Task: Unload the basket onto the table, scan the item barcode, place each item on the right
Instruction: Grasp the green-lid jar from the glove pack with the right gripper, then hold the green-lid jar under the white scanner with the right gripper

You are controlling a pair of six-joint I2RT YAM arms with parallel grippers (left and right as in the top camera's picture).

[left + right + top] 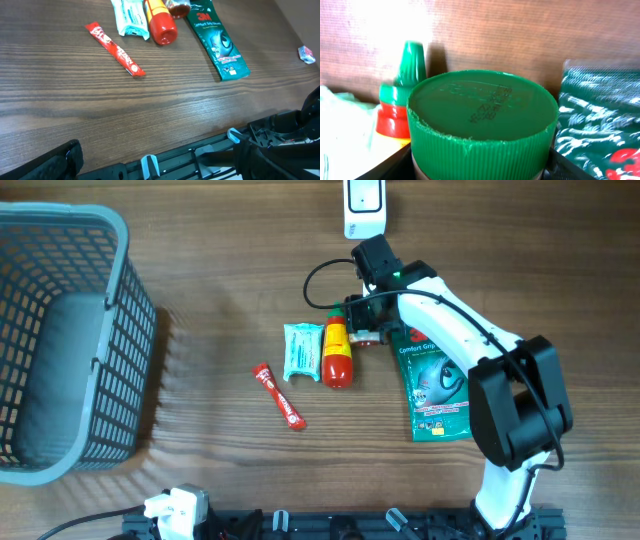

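- A brown wood-grain surface [220,270] carries everything. A grey plastic mesh basket [120,330] stands well to the left of the right claw [367,320].
- The right claw straddles a small jar with a green ribbed plastic lid [482,115], with one dark finger [392,165] at each side. I cannot tell whether the pads are pressing on it or only flanking it.
- The left claw [160,155] is spread wide and grasps nothing, well apart from the goods.
- Just left of the right claw lies a red-and-yellow squeeze bottle with a green nozzle [337,355], close against the jar. Further left are a pale teal soft packet [300,352] and a red stick sachet [278,396].
- To the right claw's right lies a flat green 3M card pack [435,385].
- A white barcode scanner [362,205] sits beyond the right claw, at the far edge.
- Handling, as a judgement: the jar looks rigid and fairly dense for its size, and its smooth sides are probably slick.
- The ribbed lid would give some bite, but taking hold of the body just under the lid seems safer. If the jar is glass, a drop would break it.
- No barcode shows from here.
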